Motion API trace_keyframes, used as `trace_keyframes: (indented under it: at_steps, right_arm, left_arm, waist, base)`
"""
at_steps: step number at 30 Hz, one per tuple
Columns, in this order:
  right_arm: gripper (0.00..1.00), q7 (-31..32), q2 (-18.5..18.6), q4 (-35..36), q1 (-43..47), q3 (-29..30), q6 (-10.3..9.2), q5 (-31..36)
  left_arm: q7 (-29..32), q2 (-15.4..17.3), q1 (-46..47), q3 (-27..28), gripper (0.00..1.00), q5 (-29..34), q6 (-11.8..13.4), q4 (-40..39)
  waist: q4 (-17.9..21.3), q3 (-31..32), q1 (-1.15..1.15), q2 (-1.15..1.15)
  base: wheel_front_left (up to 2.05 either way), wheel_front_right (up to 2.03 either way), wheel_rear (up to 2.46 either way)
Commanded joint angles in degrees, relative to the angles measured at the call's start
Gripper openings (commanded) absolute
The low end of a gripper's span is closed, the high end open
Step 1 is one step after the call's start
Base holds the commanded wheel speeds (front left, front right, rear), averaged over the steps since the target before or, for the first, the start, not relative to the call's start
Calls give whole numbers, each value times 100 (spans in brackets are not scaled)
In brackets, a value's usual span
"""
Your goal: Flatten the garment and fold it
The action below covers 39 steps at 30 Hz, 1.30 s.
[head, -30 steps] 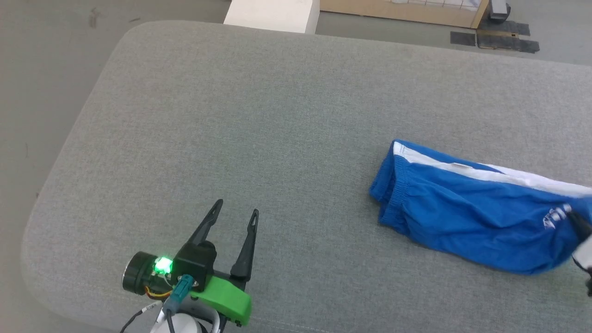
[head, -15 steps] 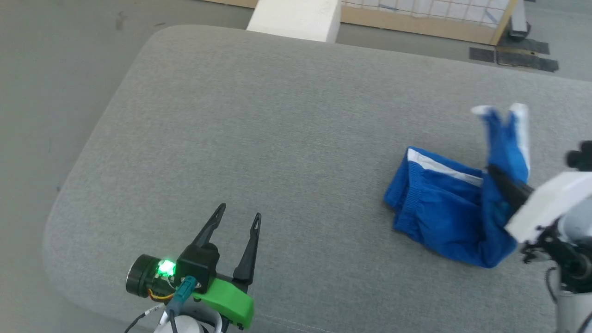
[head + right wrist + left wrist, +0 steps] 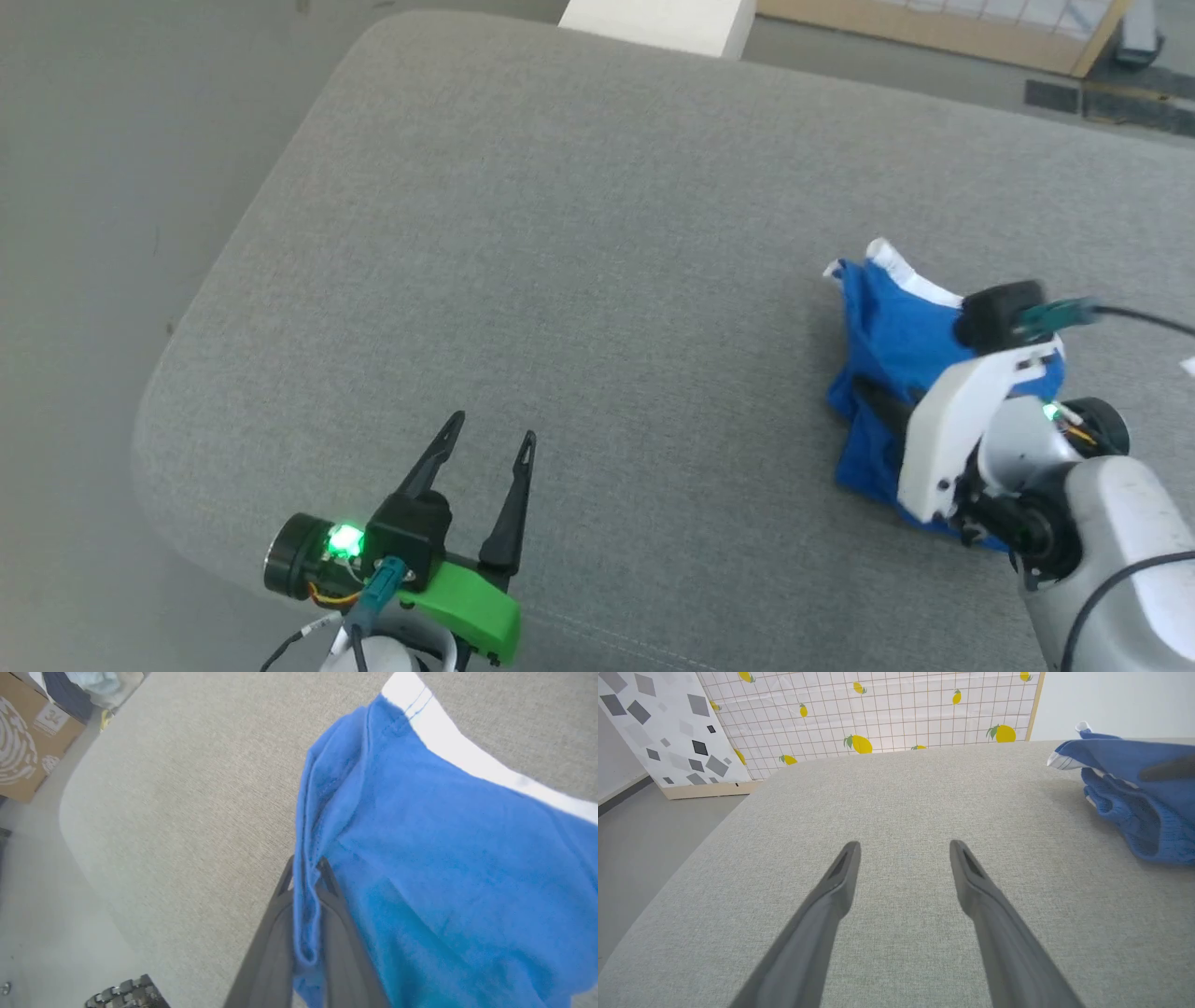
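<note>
One pair of blue shorts, bunched on a grey cushion, is pinched in the right claw; the left claw, well apart, gapes wide.

Left gripper: two long tapered dark fingers, slotted tips, green bracket at base.
Beside green bracket: black cylinder, lit green lamp, teal plug.
Right gripper: dark fingers, white bracket, grey forearm, black cable.

Grey padded table; lemon-print grid panel behind; grey floor.
</note>
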<state>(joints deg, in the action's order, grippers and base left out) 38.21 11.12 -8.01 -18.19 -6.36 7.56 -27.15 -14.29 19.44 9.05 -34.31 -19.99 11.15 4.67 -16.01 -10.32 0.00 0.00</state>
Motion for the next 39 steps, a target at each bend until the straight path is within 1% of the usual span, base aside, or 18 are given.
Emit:
trace_keyframes:
  at_steps: [1,2,3,4,9,14,17,21,25,29,32,36,39]
  right_arm:
    - [0,-104,120,-122,-137,-173,-8,88]
    - [0,-169,212,-240,-180,-333,-8,129]
    - [41,-230,289,-328,-218,-471,-8,170]
    - [100,-284,378,-453,-263,-624,-8,226]
    - [100,-489,694,-907,-461,-1344,-8,235]
    - [100,-561,889,-1193,-580,-1928,-8,-57]
    - [100,-777,927,-1254,-732,-2024,-8,-288]
    - [100,-1074,975,-1134,-1001,-2043,-8,-511]
    - [100,-1414,1259,-774,-1301,-2186,-8,-497]
    - [100,-2053,1656,-418,-1509,-2094,-8,-301]
    - [100,-2517,1856,-309,-1489,-1832,-8,-166]
    - [100,-3051,2050,-182,-1235,-1316,-8,88]
    - [100,-3396,2022,-94,-822,-650,-8,267]
  left_arm:
    - [-38,-43,93,-8,100,19,-26,13]
    - [-42,-59,114,-15,100,28,-35,23]
    - [-44,-71,132,-15,100,33,-39,31]
    - [-47,-87,155,-14,100,39,-44,40]
    - [-58,-164,278,-13,100,66,-81,102]
    - [-64,-240,447,-9,100,78,-151,214]
    - [-66,-250,480,29,100,71,-170,228]
    - [-68,-197,410,106,100,39,-162,249]
    - [-69,-90,313,237,100,-22,-136,243]
    - [-70,27,268,420,100,-96,-79,151]
    - [-68,91,225,507,100,-165,-60,94]
    - [-42,157,181,596,100,-257,-35,21]
    - [-9,192,159,654,100,-317,-4,-45]
  waist:
    - [-101,-118,0,0]
    - [-124,-151,0,0]
    - [-135,-174,0,0]
    - [-150,-209,0,0]
    - [-162,-309,0,0]
    - [-78,-268,0,0]
    - [54,-177,0,0]
    - [292,3,0,0]
    - [562,199,0,0]
    - [787,368,0,0]
    - [940,460,0,0]
    - [1098,518,0,0]
    - [1176,531,0,0]
  base:
    - [0,0,0]
    - [0,0,0]
    - [0,0,0]
    - [0,0,0]
    - [0,0,0]
    - [0,0,0]
    - [0,0,0]
    - [0,0,0]
    - [0,0,0]
    - [0,0,0]
    - [0,0,0]
    - [0,0,0]
    - [0,0,0]
